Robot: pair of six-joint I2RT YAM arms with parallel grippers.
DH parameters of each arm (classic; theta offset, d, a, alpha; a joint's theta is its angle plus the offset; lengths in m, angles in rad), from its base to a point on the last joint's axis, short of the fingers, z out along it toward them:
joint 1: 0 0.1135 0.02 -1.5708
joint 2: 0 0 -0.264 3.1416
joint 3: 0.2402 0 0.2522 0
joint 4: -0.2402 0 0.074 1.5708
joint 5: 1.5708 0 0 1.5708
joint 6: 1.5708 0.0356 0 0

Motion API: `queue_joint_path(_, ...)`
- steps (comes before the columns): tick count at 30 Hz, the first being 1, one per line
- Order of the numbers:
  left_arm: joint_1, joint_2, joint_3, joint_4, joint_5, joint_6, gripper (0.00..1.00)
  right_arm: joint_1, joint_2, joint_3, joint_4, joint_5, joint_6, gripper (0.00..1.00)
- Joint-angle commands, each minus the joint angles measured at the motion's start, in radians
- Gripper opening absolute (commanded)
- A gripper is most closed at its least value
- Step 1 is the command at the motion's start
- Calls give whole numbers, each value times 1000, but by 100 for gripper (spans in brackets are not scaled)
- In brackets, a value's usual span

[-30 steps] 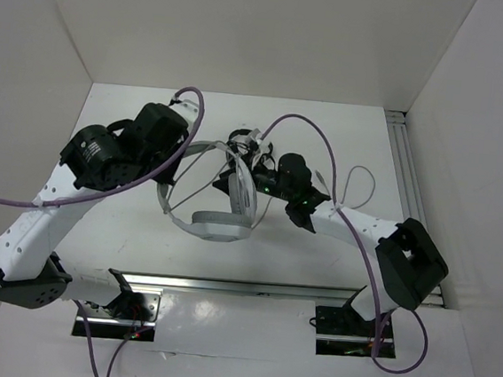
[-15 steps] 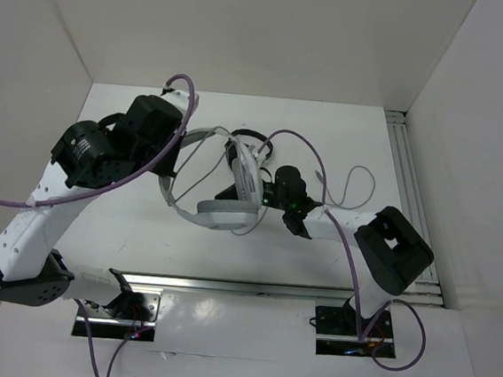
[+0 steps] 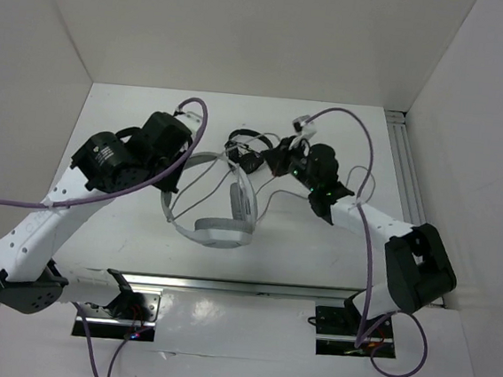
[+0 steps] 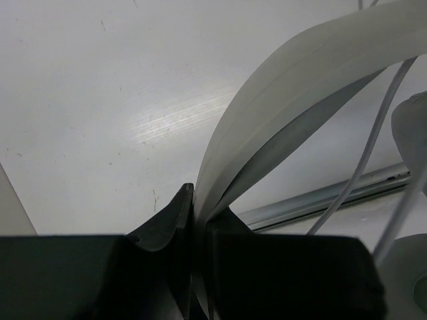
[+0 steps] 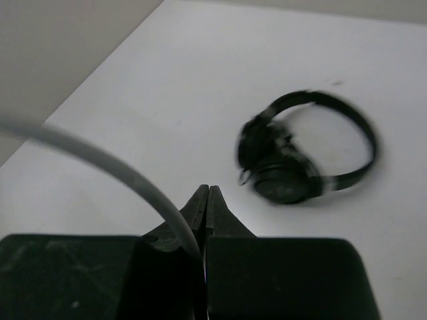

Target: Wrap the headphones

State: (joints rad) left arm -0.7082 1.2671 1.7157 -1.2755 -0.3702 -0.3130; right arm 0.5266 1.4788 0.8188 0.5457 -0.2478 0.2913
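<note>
— Where are the headphones [image 3: 226, 231] being held?
— Mid-tabletop [image 3: 290, 255], a little toward the near edge. The left jaws are pinching the white headband [image 4: 300, 73].
— And the cable [image 5: 100, 157]?
— The right jaws are pressing together on it, nearer the far edge, close to the black headphones [image 5: 303, 150].
— Is the earcup touching down?
— I cannot tell.

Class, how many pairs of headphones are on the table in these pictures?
2. The white headphones sit mid-table, headband pinched by the left gripper. The smaller black headphones lie ahead of the right gripper, which pinches the grey cable. None seem hidden.
</note>
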Motion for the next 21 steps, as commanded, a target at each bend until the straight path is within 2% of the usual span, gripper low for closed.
queue_joint_path(1,3,-55,-21,79,48,-18,0,-118,-49,97,-117,183,6,0)
queue_joint_path(3,3,-66,-31,79,48,-28,0,-180,-35,135,-136,144,6,0)
queue_joint_path(6,3,-66,-31,68,48,-28,0,-192,-25,154,-147,153,6,0)
queue_joint_path(15,3,-77,-31,140,241,-17,0,-192,32,206,-170,45,-12,0)
queue_joint_path(18,3,-121,-13,214,263,-35,0,-160,67,194,-120,-86,-12,0)
queue_joint_path(20,3,-153,-1,330,226,-95,0,-122,112,175,-77,-190,-12,0)
queue_joint_path(21,3,-153,8,370,203,-116,0,-106,130,145,22,-325,2,1)
